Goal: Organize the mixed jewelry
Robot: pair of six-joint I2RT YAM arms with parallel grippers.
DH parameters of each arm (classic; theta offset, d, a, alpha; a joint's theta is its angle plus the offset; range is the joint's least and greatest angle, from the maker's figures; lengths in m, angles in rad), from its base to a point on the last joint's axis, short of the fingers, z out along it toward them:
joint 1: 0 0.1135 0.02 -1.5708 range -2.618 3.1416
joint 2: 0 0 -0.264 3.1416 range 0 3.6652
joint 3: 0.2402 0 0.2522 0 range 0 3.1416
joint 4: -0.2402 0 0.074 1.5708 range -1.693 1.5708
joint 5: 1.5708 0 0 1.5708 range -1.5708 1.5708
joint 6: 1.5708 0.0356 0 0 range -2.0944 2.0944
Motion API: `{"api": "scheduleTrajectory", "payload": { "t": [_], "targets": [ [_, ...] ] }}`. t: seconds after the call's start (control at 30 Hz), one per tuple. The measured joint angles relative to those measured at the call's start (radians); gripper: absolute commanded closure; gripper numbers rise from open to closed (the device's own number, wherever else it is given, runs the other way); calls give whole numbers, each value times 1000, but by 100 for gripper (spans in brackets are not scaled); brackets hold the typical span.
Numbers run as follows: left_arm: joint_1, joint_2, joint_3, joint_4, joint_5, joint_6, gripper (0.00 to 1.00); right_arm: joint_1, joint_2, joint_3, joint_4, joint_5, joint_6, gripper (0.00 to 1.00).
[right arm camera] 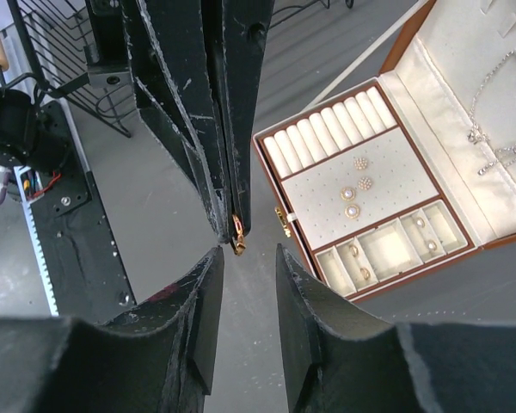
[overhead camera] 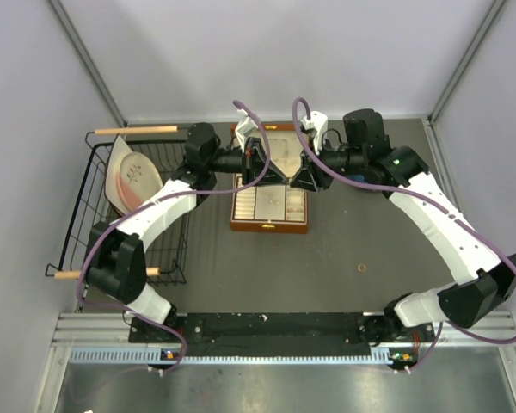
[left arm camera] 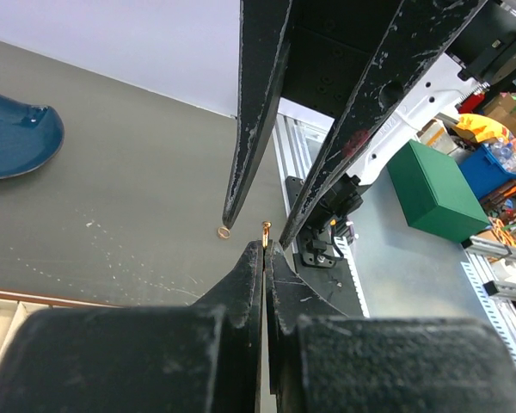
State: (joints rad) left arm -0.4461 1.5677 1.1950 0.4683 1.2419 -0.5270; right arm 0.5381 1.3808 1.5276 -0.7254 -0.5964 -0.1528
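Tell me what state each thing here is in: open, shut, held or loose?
left tool: shut, pinching a gold ring
right tool: open, one finger on either side of that ring
jewelry box: open
necklace: lying on the cream lining of the lid
second ring: loose on the table

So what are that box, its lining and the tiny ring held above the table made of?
The box looks like wood, brown with a smooth varnished sheen, though veneer is possible. Its lining looks like cream fabric, matte and soft, padded into rolls. The ring is shiny and gold-coloured, so metal; solid gold or plating cannot be told.
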Motion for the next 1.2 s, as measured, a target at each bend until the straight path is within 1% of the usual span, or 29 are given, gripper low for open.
{"api": "scheduleTrajectory", "payload": {
  "t": [0.3, 0.67, 0.83, 0.93, 0.97, 1.1, 1.13, 1.2],
  "targets": [
    [-2, 0, -20, 3, 0, 0, 100, 0, 1, 2, -2, -1, 1, 78],
    [-8, 0, -21, 3, 0, 0, 100, 0, 5, 12, 0, -16, 7, 83],
    [-11, 0, -21, 3, 0, -3, 100, 0, 5, 12, 0, -23, 8, 89],
    [-12, 0, -21, 5, 0, -7, 100, 0, 5, 12, 0, -31, 11, 95],
    [-12, 0, -21, 8, 0, -11, 100, 0, 6, 12, 0, -34, 13, 99],
    [-12, 0, -21, 18, 4, -25, 100, 0, 6, 12, 0, -41, 16, 100],
    [-12, 0, -21, 21, 3, -28, 99, 0, 6, 12, 0, -42, 16, 100],
    [-12, 0, -24, 29, 3, -31, 84, 0, 6, 12, 1, -42, 16, 100]
  ]
}}
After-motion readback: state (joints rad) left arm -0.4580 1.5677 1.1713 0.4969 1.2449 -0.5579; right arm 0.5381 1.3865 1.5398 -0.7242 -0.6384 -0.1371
